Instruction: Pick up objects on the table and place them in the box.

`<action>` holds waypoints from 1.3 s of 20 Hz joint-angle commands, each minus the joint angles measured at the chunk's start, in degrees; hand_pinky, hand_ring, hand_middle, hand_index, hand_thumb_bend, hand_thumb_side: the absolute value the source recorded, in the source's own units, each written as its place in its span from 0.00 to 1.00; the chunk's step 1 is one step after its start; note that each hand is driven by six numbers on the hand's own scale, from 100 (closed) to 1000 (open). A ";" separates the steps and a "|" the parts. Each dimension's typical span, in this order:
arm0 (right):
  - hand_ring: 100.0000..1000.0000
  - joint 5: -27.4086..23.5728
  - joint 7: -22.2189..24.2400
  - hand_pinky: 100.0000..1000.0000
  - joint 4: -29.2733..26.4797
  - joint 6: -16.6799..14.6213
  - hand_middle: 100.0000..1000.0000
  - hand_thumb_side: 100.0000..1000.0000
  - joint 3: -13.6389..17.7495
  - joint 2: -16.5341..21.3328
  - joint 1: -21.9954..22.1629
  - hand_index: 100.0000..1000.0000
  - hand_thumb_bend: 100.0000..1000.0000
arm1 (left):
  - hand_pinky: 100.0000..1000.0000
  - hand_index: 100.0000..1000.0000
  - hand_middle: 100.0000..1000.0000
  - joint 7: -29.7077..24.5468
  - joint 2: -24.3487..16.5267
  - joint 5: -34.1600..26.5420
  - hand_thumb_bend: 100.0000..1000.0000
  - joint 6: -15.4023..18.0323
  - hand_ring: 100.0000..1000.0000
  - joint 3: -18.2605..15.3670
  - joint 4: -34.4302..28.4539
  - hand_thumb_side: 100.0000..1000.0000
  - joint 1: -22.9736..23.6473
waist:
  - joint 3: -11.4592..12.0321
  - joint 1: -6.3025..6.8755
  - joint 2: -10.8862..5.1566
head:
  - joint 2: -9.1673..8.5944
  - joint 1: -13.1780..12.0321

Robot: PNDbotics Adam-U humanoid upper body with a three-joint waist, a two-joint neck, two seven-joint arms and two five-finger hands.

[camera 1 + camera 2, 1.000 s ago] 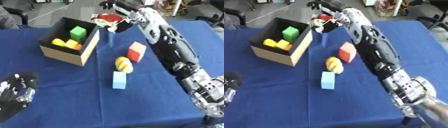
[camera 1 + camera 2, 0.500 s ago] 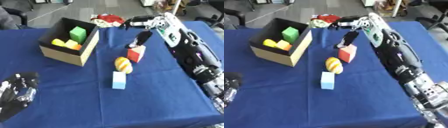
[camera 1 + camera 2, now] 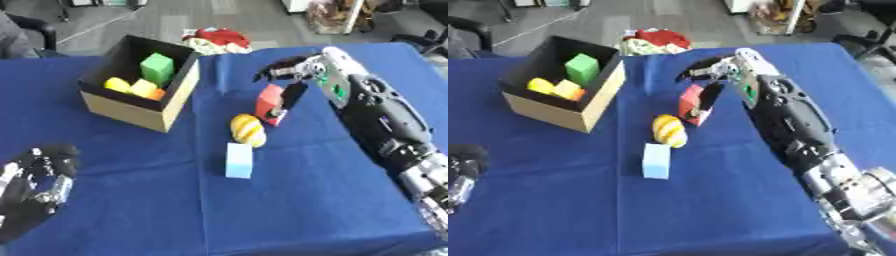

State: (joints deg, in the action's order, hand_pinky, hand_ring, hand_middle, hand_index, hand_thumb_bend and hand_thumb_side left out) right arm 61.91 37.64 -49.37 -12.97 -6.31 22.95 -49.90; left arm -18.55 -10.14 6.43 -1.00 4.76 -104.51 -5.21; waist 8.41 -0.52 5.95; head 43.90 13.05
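Observation:
A red block [image 3: 269, 101] stands tilted on the blue table, right of the cardboard box [image 3: 131, 107]. My right hand [image 3: 297, 70] arches over the block. Its fingers [image 3: 267, 74] hang just above the block's top left, and its thumb [image 3: 294, 95] runs down the right side. The hand is open around the block. A yellow striped oval [image 3: 248, 130] and a light blue block [image 3: 238, 160] lie in front of it. The box holds a green cube [image 3: 157, 67] and yellow and orange pieces [image 3: 131, 87]. My left hand [image 3: 35, 185] rests open at the lower left.
A red and white bundle [image 3: 214, 40] lies at the table's far edge behind the box. The blue cloth [image 3: 306, 210] stretches toward the near edge. My right forearm [image 3: 385, 125] crosses the table's right side.
My right hand has drawn back from the red and white bundle and come down around the red block. The blocks and the left hand have stayed put.

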 commanded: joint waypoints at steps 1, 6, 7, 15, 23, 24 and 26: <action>0.90 3.27 -2.77 0.90 1.40 0.98 0.94 0.27 1.70 0.43 -1.37 0.98 0.48 | 0.71 0.70 0.61 0.26 -0.80 0.04 0.00 0.06 0.62 -0.45 -0.59 0.21 -0.36 | 0.01 -0.48 -1.62 | 0.22 0.04; 0.67 4.99 -2.81 0.74 3.22 1.19 0.69 0.21 2.16 0.07 -1.28 0.78 0.40 | 0.71 0.70 0.61 0.37 -0.79 -0.01 0.00 0.00 0.62 -0.48 -0.61 0.21 -0.40 | 0.11 -0.46 -1.66 | 0.22 0.01; 0.59 5.14 -3.00 0.71 3.04 1.25 0.57 0.16 2.27 0.00 -1.38 0.69 0.36 | 0.71 0.70 0.61 0.39 -0.78 -0.02 0.00 -0.01 0.62 -0.49 -0.62 0.21 -0.40 | 0.12 -0.44 -1.67 | 0.22 0.03; 0.49 2.98 -11.97 0.68 -2.99 2.26 0.44 0.01 2.98 -2.98 -5.08 0.60 0.20 | 0.71 0.70 0.61 0.34 -0.64 -0.19 0.00 -0.03 0.62 -0.38 -0.64 0.21 -0.50 | 0.45 -0.09 -1.82 | 0.22 0.28; 0.50 0.32 -23.24 0.71 -0.17 4.18 0.43 0.00 3.44 -12.26 -12.28 0.60 0.11 | 0.71 0.70 0.61 -0.39 0.00 -0.62 0.00 0.03 0.62 0.38 -0.66 0.21 -0.95 | 2.81 0.40 -1.65 | 0.22 1.99; 0.50 0.67 -24.02 0.71 0.33 4.20 0.43 0.00 3.51 -13.33 -12.86 0.60 0.11 | 0.71 0.70 0.61 -0.49 0.08 -0.68 0.00 0.04 0.62 0.50 -0.69 0.21 -1.14 | 3.36 0.45 -1.46 | 0.20 2.34; 0.54 1.79 -25.40 0.73 1.44 4.41 0.48 0.00 3.74 -15.14 -13.61 0.65 0.13 | 0.71 0.70 0.61 -0.72 0.18 -0.79 0.00 0.06 0.62 0.74 -0.77 0.21 -1.55 | 4.40 0.46 -1.03 | -0.07 3.05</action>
State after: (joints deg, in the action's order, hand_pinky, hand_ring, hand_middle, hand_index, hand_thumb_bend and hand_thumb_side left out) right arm 63.22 13.31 -47.93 -8.68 -3.07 8.26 -61.84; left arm -19.02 -9.86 6.06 -1.08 5.32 -104.50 -5.94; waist 13.08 -0.50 5.67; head 43.88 15.59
